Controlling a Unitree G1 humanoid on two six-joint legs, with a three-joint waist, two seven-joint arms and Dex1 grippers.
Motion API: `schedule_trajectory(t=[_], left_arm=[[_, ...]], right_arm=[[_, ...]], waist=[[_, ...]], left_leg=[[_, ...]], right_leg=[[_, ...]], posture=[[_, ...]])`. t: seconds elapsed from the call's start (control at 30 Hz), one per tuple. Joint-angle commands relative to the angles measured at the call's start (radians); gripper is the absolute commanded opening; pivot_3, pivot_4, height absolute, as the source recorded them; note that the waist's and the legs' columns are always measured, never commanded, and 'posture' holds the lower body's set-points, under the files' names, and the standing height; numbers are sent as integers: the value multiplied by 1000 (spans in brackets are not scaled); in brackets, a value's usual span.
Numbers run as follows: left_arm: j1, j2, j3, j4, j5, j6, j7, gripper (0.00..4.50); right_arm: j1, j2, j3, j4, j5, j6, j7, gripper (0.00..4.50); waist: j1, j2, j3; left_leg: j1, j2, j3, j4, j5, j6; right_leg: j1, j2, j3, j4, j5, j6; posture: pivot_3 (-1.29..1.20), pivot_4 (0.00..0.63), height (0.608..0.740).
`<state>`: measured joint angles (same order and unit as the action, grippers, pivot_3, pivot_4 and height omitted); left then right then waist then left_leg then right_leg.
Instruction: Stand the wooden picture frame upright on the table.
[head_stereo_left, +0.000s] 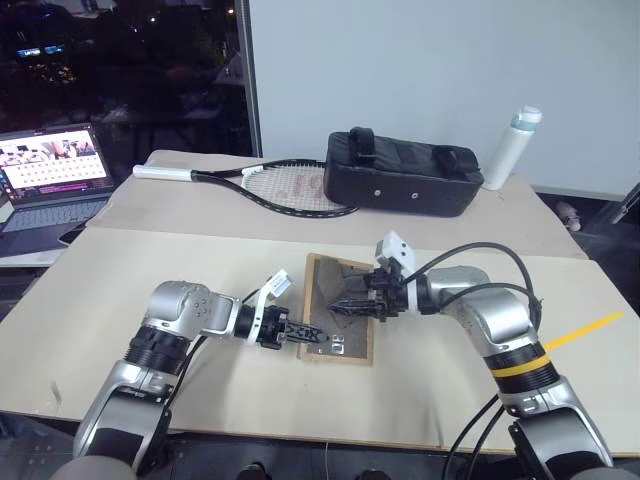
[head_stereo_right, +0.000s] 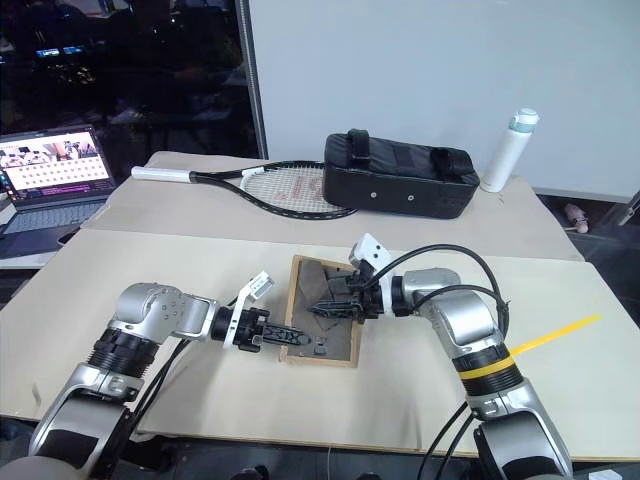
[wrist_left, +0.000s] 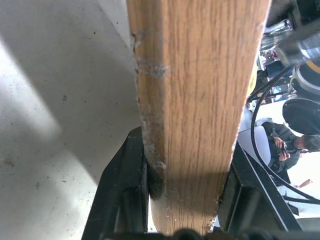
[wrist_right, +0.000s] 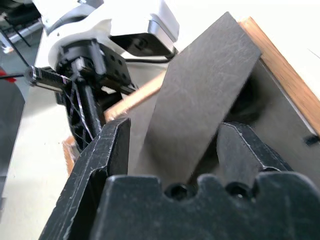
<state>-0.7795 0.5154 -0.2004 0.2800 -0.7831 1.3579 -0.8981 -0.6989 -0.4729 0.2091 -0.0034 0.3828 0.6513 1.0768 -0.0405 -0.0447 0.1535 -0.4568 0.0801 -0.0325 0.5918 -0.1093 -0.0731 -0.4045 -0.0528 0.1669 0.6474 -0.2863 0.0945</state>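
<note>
The wooden picture frame (head_stereo_left: 322, 290) lies face down near the middle of the table (head_stereo_left: 140, 300), its dark back board upward. My left gripper (head_stereo_left: 308, 335) is shut on the frame's near left corner; the light wood edge (wrist_left: 195, 100) sits clamped between its fingers (wrist_left: 125, 190). My right gripper (head_stereo_left: 347, 300) reaches in from the right over the back board. It is open, its fingers (wrist_right: 112, 150) standing either side of the fold-out stand (wrist_right: 200, 90), which is raised off the board. The painted front is hidden.
On the beige table behind lie a racket (head_stereo_left: 280, 185), a long black bag (head_stereo_left: 405, 172) and a white bottle (head_stereo_left: 513, 147). A laptop (head_stereo_left: 50, 180) stands open at the far left. A yellow tape strip (head_stereo_left: 590, 328) sticks out from the band on my right arm.
</note>
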Motion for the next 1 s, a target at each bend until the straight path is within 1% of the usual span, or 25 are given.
schedule_trajectory(t=[0.03, 0.17, 0.27, 0.4, 0.5, 0.67, 0.73, 0.77, 0.83, 0.9, 1.0], left_arm=[[-21, 9, -16, 34, 84, -53, 16, 1159], [-10, -12, 17, 47, 72, -51, 13, 1159], [-8, -23, 44, 62, 53, -23, 7, 1159], [-33, -20, 92, 85, 3, 90, -23, 1159], [-56, -6, 107, 88, -24, 126, -69, 1159], [-106, -5, 132, 136, -37, 147, -125, 1159], [-147, -22, 172, 200, -57, 201, -137, 1159], [-176, -29, 189, 237, -81, 229, -151, 1159], [-226, -34, 184, 322, -146, 253, -175, 1159], [-266, -24, 107, 394, -216, 257, -204, 1159], [-288, -4, 8, 409, -293, 257, -224, 1159]], right_arm=[[30, -32, 1, -137, 52, -54, 92, 2981], [76, -100, 20, -162, -21, -190, 129, 2981], [93, -124, 1, -157, -27, -226, 124, 2981], [83, -183, -59, -21, -116, -339, 57, 2981], [86, -227, -89, 63, -164, -424, 30, 2981], [129, -293, -163, 60, -146, -484, 53, 2981], [150, -306, -188, 60, -172, -546, 23, 2981], [160, -307, -192, 79, -212, -618, -13, 2981], [181, -317, -179, 130, -355, -862, -125, 2981], [183, -324, -178, 176, -527, -1105, -308, 2981], [162, -351, -173, 236, -754, -1341, -545, 2981]], waist=[[1, 0, 0], [5, 0, 0], [7, 0, 0], [2, 0, 0], [-3, 1, 2], [-3, 3, 4], [-3, 3, 4], [-3, 3, 5], [-3, 4, 5], [-4, 4, 6], [-7, 6, 7]], left_leg=[[0, 0, 0, 0, 0, 0], [0, 0, 0, 0, 0, 0], [0, 0, 0, 0, 0, 0], [-1, 0, 0, 0, 0, 0], [-1, 0, 0, -1, 0, 0], [-1, 0, 0, -1, 0, 0], [-1, 0, 0, -1, 0, 0], [-2, -1, 0, -1, 0, 0], [-1, -1, 0, -1, 0, 0], [-1, -1, 0, -1, 0, 0], [-1, -2, 0, -1, 0, 0]], right_leg=[[0, 0, 0, 0, 0, 0], [0, 0, 0, 0, 0, 1], [0, 0, 0, 0, -1, 1], [-1, 0, 0, 0, -1, 0], [-1, 0, 0, 0, -1, 0], [-1, 0, -1, 0, -1, 0], [-1, 0, -1, 0, -1, 0], [-1, 0, -1, 0, -1, 0], [-1, 0, -1, 0, -1, 1], [-1, 0, -1, 0, -2, 2], [-2, -1, -1, 0, -2, 2]], posture=[[0, 150, 726], [0, 150, 726], [0, 150, 726], [0, 150, 726], [0, 150, 726], [0, 150, 726], [0, 150, 726], [0, 150, 726], [0, 150, 726], [0, 150, 726], [0, 150, 726]])
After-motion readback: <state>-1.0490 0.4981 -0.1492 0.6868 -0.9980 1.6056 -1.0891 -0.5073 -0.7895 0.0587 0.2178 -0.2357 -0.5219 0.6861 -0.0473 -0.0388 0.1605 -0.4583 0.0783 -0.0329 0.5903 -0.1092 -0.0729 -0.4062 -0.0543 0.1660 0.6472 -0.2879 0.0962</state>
